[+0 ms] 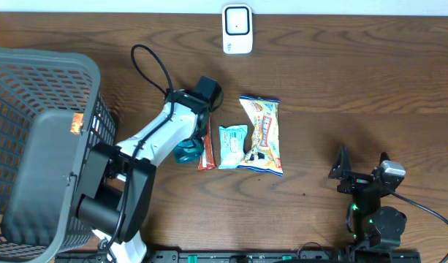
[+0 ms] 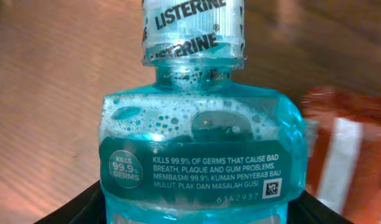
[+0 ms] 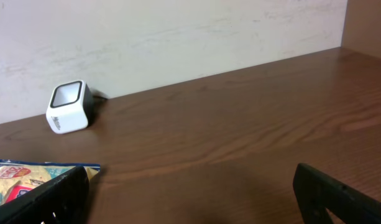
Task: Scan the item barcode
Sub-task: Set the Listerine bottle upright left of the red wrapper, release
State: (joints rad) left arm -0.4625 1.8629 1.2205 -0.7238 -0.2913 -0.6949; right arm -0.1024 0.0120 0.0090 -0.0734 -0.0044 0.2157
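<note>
Beneath its cap (image 2: 193, 31), the mouthwash bottle (image 2: 196, 155) holds foamy teal liquid.

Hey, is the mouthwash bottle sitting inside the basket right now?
No, the mouthwash bottle is beside the red snack packet out over the table, outside the basket.

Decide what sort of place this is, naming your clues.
Probably a mock shop checkout: a white barcode scanner, a grey basket and packaged goods like the snack bag and mouthwash bottle.
</note>
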